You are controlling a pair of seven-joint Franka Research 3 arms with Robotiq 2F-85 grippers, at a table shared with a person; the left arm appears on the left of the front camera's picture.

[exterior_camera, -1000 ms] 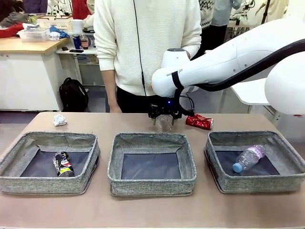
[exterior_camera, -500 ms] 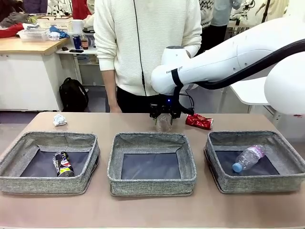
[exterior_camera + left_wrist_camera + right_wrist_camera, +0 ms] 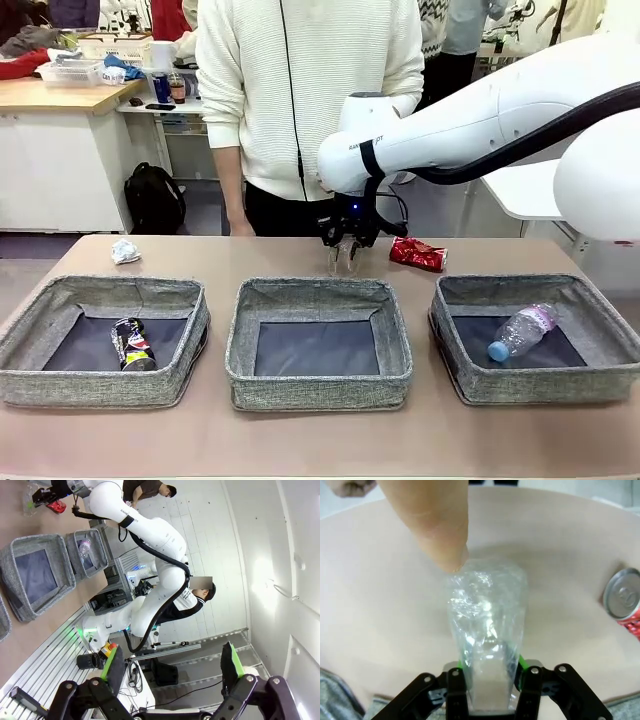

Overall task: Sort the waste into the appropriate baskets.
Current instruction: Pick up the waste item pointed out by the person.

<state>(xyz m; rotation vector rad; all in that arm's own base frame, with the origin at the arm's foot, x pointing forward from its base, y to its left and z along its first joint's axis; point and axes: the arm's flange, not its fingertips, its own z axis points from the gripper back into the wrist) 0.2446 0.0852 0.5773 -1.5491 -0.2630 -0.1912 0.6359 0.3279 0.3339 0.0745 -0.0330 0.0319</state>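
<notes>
Work surface: a table (image 3: 320, 445) with a matt tan-brown top spans the front view. Behind it, at the left, a counter (image 3: 50, 95) with a light wooden top rests on a white cabinet (image 3: 55, 170) (small items crowd the top, too small to identify). A black backpack (image 3: 154, 198) sits on the grey floor (image 3: 40, 245) just beside the cabinet. A white table (image 3: 520, 190) stands at the right. The left wrist view shows a white wall (image 3: 270, 555) along the right, unevenly lit.

right arm (image 3: 470, 125): white, rounded shell | hose (image 3: 455, 183): thick, black | wrist band (image 3: 369, 162): black | jaws: black, green pads (image 3: 111, 663)
</notes>
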